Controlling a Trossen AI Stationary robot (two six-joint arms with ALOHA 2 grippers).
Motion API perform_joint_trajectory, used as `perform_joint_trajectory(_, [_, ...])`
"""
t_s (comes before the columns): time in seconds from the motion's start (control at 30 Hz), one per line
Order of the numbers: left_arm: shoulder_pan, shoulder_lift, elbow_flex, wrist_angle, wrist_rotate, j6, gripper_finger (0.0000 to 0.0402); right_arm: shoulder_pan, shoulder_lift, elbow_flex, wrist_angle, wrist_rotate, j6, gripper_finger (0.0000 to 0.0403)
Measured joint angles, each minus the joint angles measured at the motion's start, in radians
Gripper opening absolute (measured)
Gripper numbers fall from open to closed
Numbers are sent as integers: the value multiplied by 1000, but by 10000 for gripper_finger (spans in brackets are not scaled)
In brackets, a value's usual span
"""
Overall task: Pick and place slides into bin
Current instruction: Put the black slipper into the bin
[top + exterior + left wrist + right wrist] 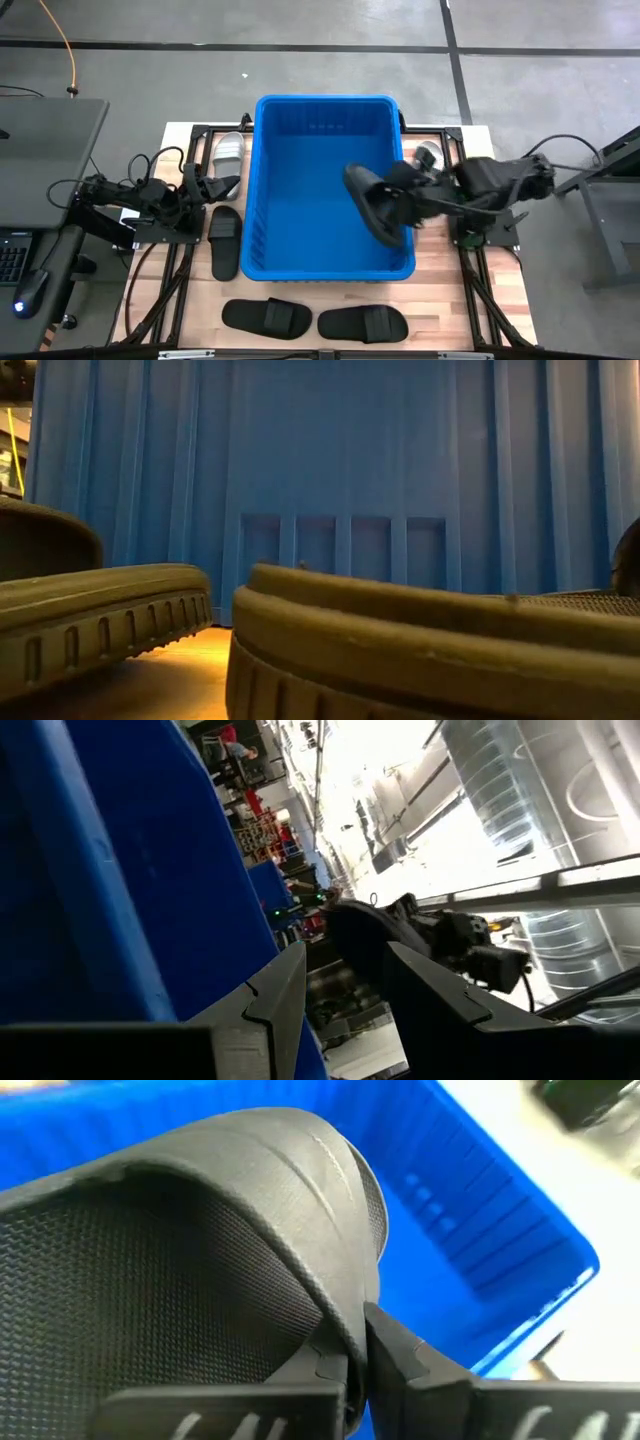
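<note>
Gripping a matte black slide (372, 203) by the edge of its ribbed strap, our right gripper (408, 200) holds it over the bright blue ribbed-walled bin (262, 180), long axis slanting toward the bin's near right corner. We read no writing anywhere. Our left gripper (222, 186) waits partly parted beside the bin, empty, near a pale slide (228, 151).

No readable text

No lettering, label, brand, number or sign can be made out in any view.
</note>
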Motion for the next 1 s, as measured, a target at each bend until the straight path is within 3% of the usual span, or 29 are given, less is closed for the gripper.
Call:
perform_joint_trajectory(0.37, [0, 245, 23, 229, 41, -57, 129, -211, 192, 0, 239, 46, -434, 0])
perform_joint_trajectory(0.47, [0, 318, 70, 235, 36, -59, 129, -233, 229, 0, 304, 59, -492, 0])
perform_joint_trajectory(0.9, [0, 652, 261, 235, 22, -88, 129, -252, 269, 0, 559, 317, -683, 0])
perform_joint_trajectory(1.0, [0, 720, 293, 237, 13, -80, 129, -259, 269, 0, 588, 309, -723, 0])
